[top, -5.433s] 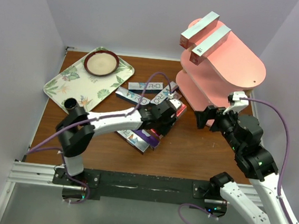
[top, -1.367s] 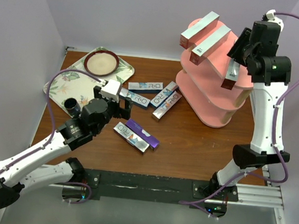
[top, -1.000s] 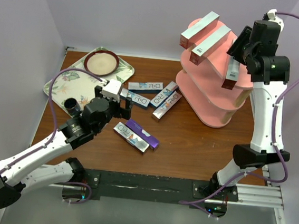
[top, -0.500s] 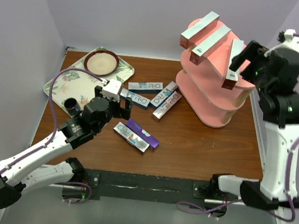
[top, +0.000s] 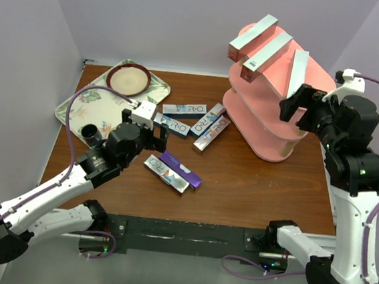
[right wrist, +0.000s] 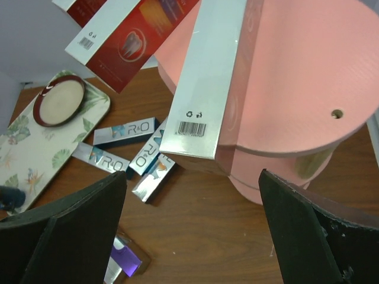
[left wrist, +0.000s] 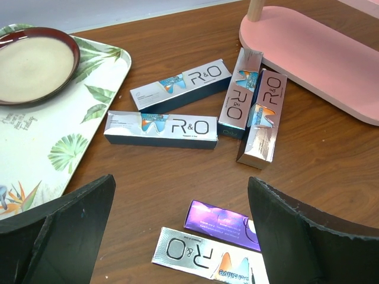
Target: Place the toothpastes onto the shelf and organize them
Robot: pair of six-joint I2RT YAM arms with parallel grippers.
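Both pincers are gaping wide with nothing in them. The left gripper (left wrist: 180,183) hovers over the loose boxes and the right gripper (right wrist: 190,177) hangs beside the shelf (top: 316,84). Three toothpastes (top: 297,66) lie on the top tier, poking out past its edge. Six more sit on the table (top: 253,182) between the tray (top: 72,107) and the shelf. We reckon they're light, hollow cardboard, glossy and easy to crush, so we'd pinch gently across the narrow width, mid-length.
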